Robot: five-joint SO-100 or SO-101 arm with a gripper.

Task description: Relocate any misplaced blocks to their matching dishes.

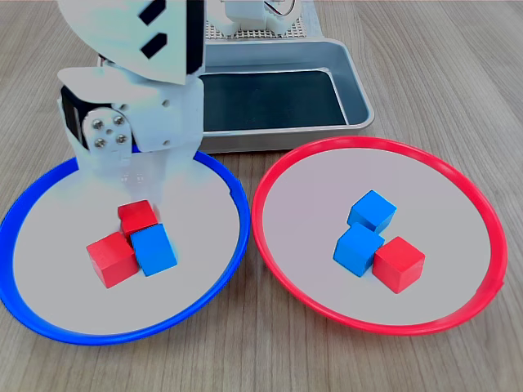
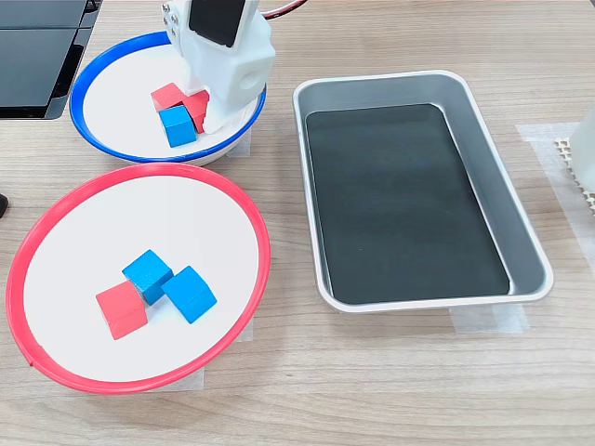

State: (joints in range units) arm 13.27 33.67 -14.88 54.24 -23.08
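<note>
Nearest in the first exterior view: a red-rimmed plate holding two blue blocks and one red block, touching in a cluster; a blue-rimmed plate just beside it, holding two red blocks pressed against one blue block. Four blocks misplaced, judged by rim colour. Above the blue-rimmed plate's cluster, the gripper, likely lowered to pick a red block; opening hidden, impossible to tell. Farther back on the worktop, a metal tray.

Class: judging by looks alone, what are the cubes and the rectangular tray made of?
The cubes, like the blue one, look like glossy painted wood or plastic: flat colour, soft sheen. The tray looks like brushed metal, with pale grey, dully reflective walls; its dark matte floor could be a liner.
</note>
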